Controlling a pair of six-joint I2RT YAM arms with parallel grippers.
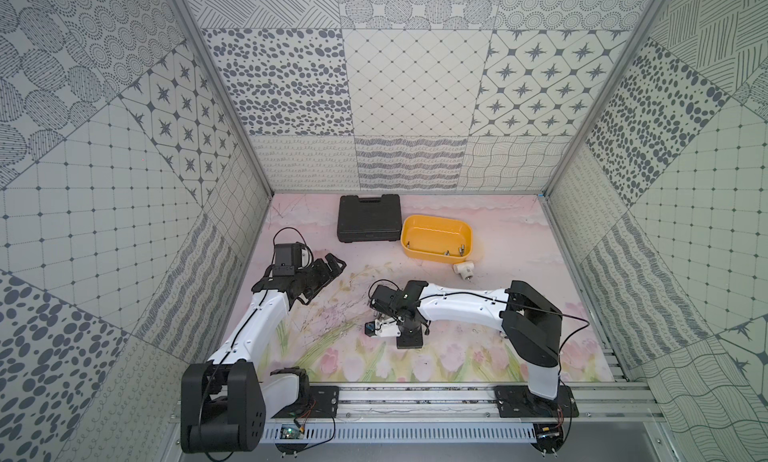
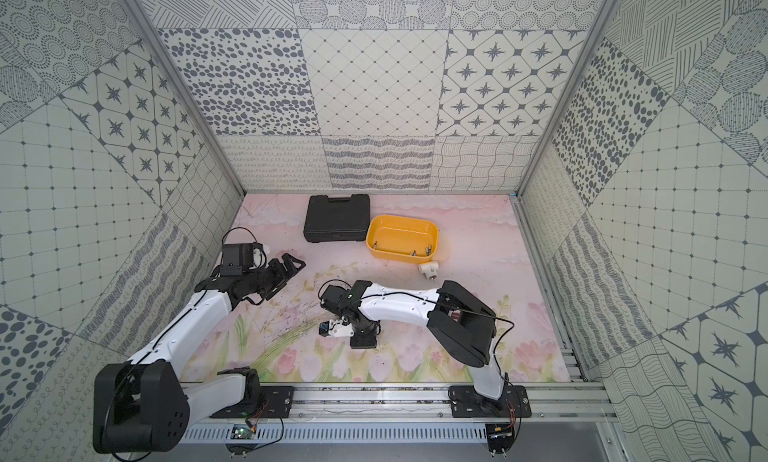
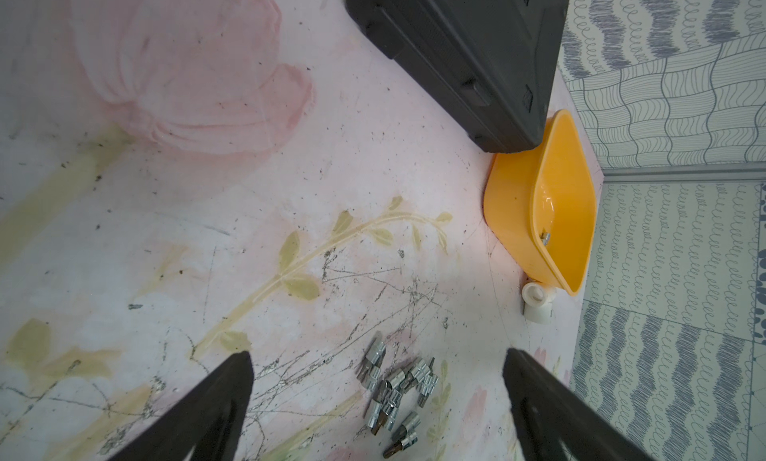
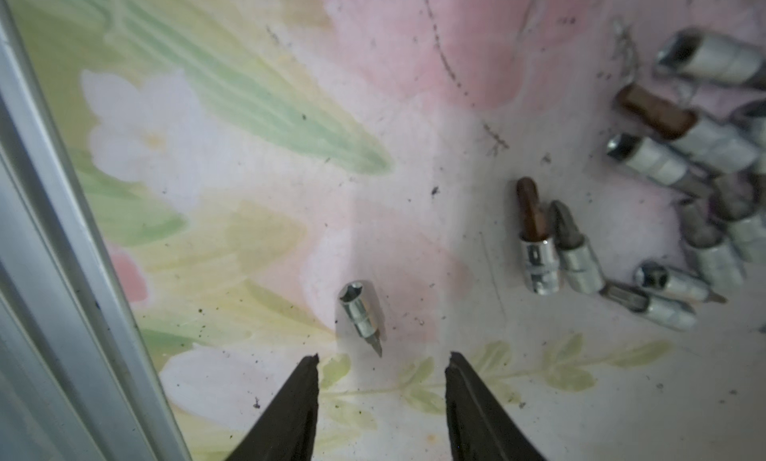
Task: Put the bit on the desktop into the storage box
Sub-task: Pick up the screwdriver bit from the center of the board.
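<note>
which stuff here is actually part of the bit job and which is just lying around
Job: loose bit, bit pile, yellow box, right gripper.
Lying about: black case, white pipe tee.

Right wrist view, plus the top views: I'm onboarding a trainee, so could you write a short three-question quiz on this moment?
1. True or false: the lone bit is clamped between the right gripper's fingers.
2. What lies inside the yellow storage box? A) nothing B) a few bits C) a hammer
3. Fill the gap: the black tool case beside the box is ___ (open or closed).
Key: 1 false, the jaws stand apart and do not touch it; 2 B; 3 closed.
</note>
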